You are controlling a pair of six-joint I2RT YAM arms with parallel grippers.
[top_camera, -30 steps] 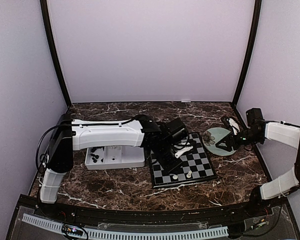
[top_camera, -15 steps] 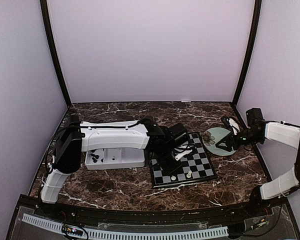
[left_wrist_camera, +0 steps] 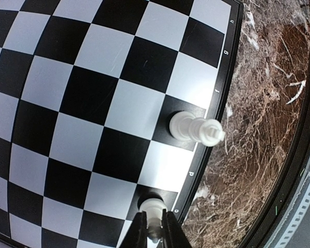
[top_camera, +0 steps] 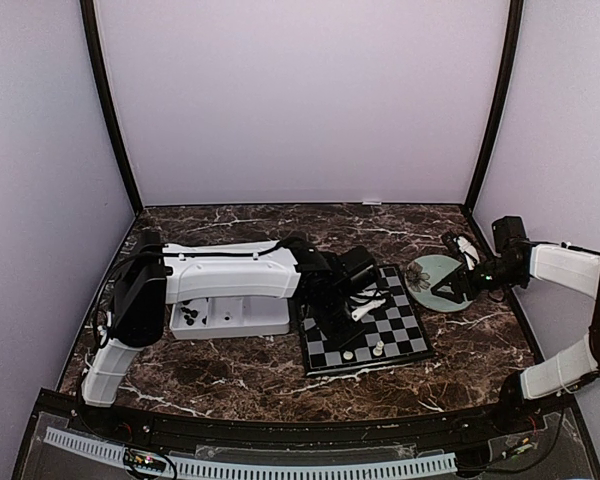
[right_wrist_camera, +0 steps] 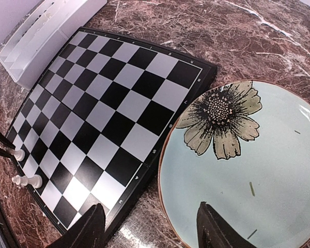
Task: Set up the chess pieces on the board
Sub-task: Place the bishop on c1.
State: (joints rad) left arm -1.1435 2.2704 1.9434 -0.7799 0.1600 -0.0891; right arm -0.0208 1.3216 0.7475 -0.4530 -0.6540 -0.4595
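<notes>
Just now the left arm has lowered the left gripper [left_wrist_camera: 154, 217] a little over the board's [left_wrist_camera: 67, 77] edge row, at the bottom of the wrist view. Its jaws are opening around a white piece [left_wrist_camera: 151, 204] standing on a black square, one light square away from a second white piece [left_wrist_camera: 196, 128]. That looks like a placement nearly done, with release under way, while the right gripper [right_wrist_camera: 152, 227] has stayed over the plate [right_wrist_camera: 279, 196], jaws wide apart and holding nothing.
</notes>
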